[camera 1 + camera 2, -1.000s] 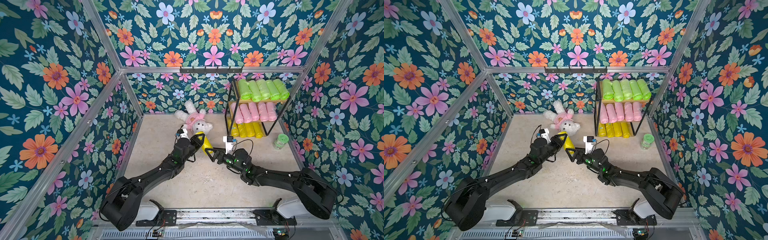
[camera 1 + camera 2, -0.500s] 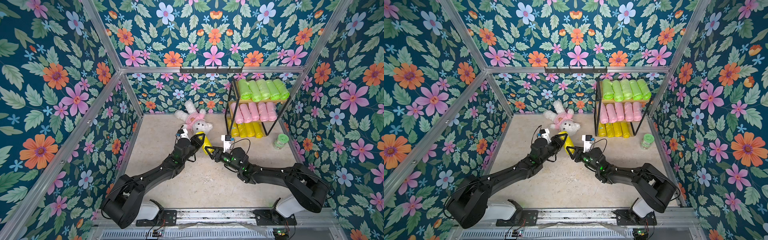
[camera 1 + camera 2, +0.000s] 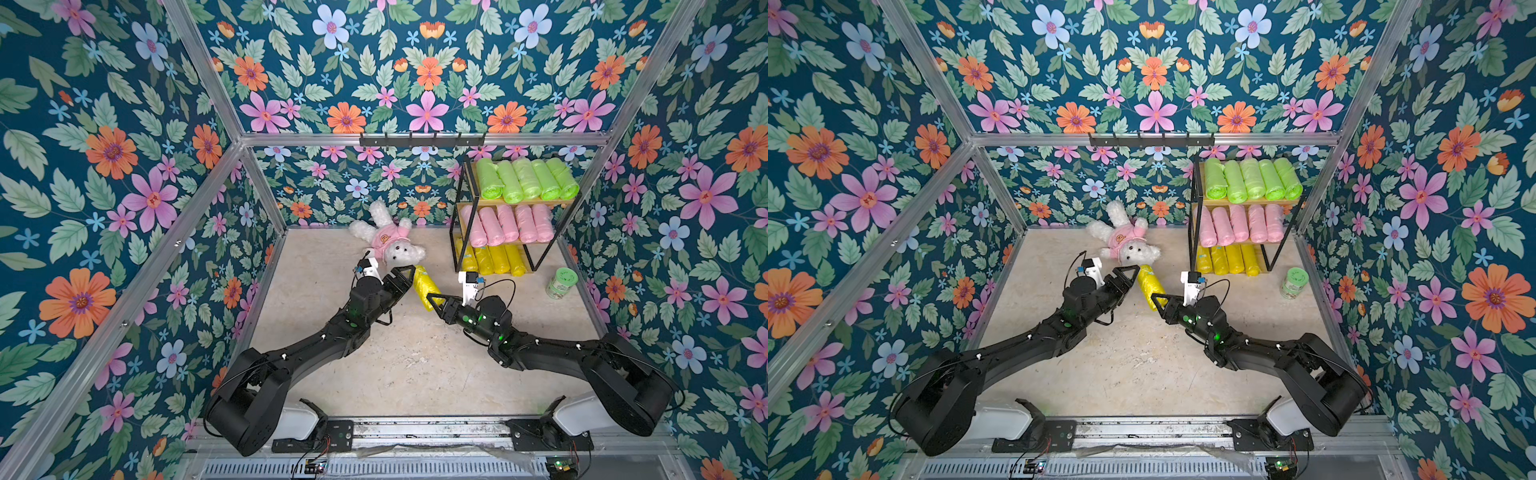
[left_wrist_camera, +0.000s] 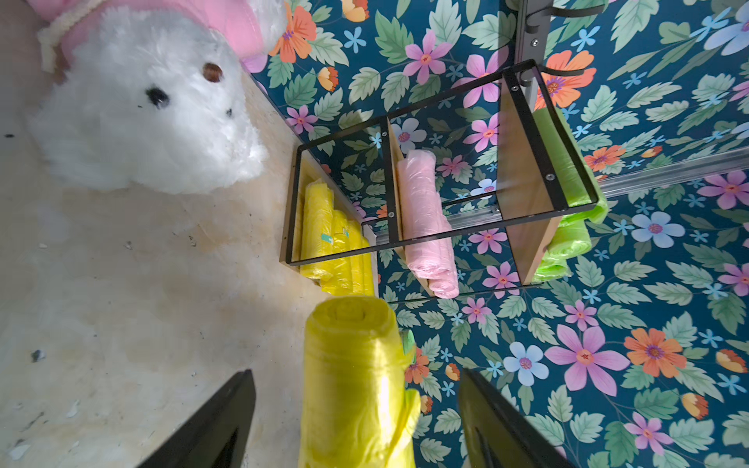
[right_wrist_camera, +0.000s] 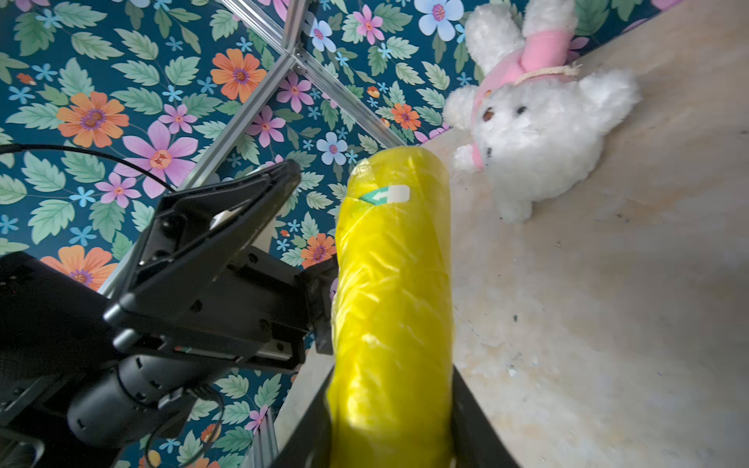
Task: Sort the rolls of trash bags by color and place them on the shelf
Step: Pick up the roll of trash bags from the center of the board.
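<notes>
A yellow roll of trash bags (image 3: pixel 424 284) hangs above the floor between my two arms. My right gripper (image 3: pixel 432 301) is shut on its near end; in the right wrist view the roll (image 5: pixel 391 291) fills the jaws of that gripper (image 5: pixel 391 389). My left gripper (image 3: pixel 410 275) is open, and in the left wrist view its fingers (image 4: pixel 227 417) stand apart from the roll (image 4: pixel 356 377) on both sides. The shelf (image 3: pixel 519 203) at the back right holds green rolls (image 3: pixel 525 180) on top, pink rolls (image 3: pixel 505 224) in the middle and yellow rolls (image 3: pixel 490 259) at the bottom.
A white plush bunny (image 3: pixel 390 245) in a pink shirt lies on the floor just behind the left gripper. A small pale-green lidded jar (image 3: pixel 561 282) stands right of the shelf. A black hook rail (image 3: pixel 422 139) hangs on the back wall. Flowered walls enclose the floor.
The right gripper moved in and closed on the yellow roll's near end. The left gripper, which held the roll, has opened and let go.
</notes>
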